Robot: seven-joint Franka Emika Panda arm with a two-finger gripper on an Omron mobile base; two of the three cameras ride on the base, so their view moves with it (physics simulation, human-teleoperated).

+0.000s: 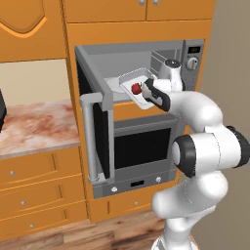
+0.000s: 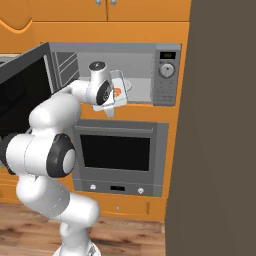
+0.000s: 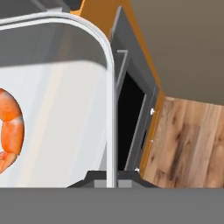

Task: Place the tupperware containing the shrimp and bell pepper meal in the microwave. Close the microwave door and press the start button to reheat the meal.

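Flanking base views (microwave shared)

Orange wooden cabinets fill the upper left of the left base view, and below them a marble-like pinkish counter sits over drawers with small round knobs. The floor along the bottom is brown wood planks. In the right base view a plain dark grey-brown wall covers the right side, and a grey oven with a dark window is built in at the middle.
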